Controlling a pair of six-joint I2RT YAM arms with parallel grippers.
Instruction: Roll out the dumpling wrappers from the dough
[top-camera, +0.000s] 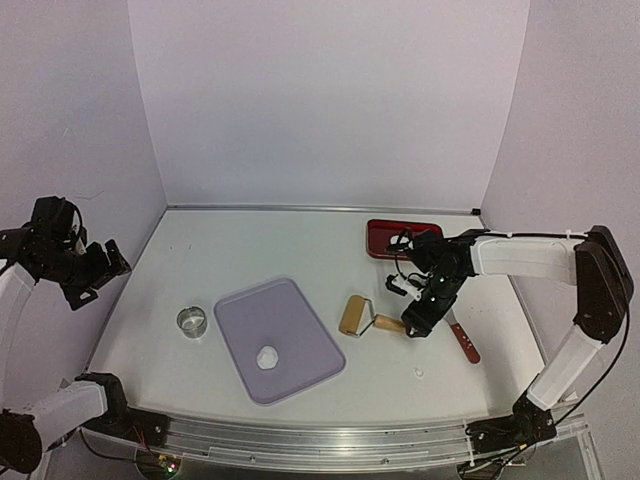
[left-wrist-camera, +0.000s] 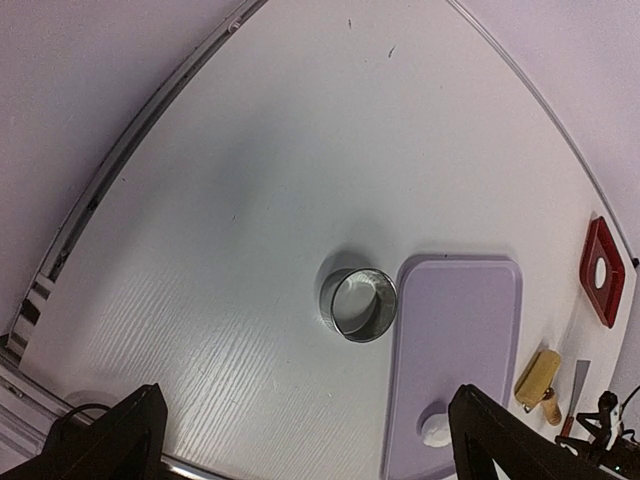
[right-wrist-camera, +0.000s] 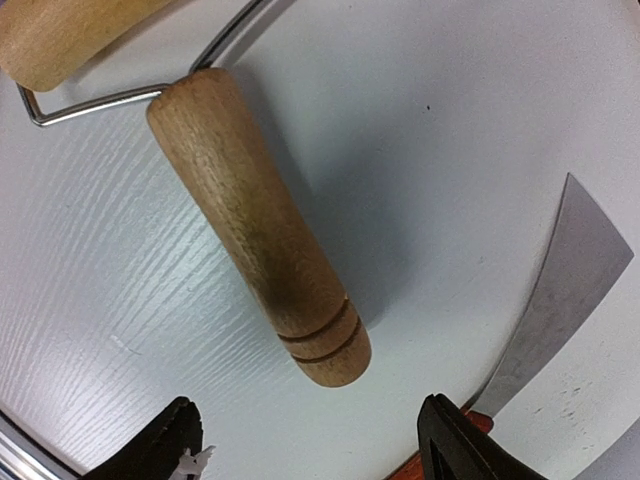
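right claw (right-wrist-camera: 314, 446) apart, straddling roller handle (right-wrist-camera: 255, 225) for a grab; dough (top-camera: 267, 357) sits ready on mat (top-camera: 300, 312); left claw (left-wrist-camera: 300, 440) apart, parked clear.

**Wood, metal, plastic**

The roller handle (right-wrist-camera: 255, 225) is smooth bare wood with visible grain; the scraper blade (right-wrist-camera: 560, 290) is dull metal; the ring cutter (left-wrist-camera: 360, 303) is shiny metal; the board (top-camera: 300, 310) looks matt plastic; the table (right-wrist-camera: 100, 300) is white with a wood-grain texture; the dough (top-camera: 267, 357) looks matt.

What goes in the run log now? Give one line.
left gripper open, raised | right gripper open at roller handle, not gripping | dough lump on board, unrolled
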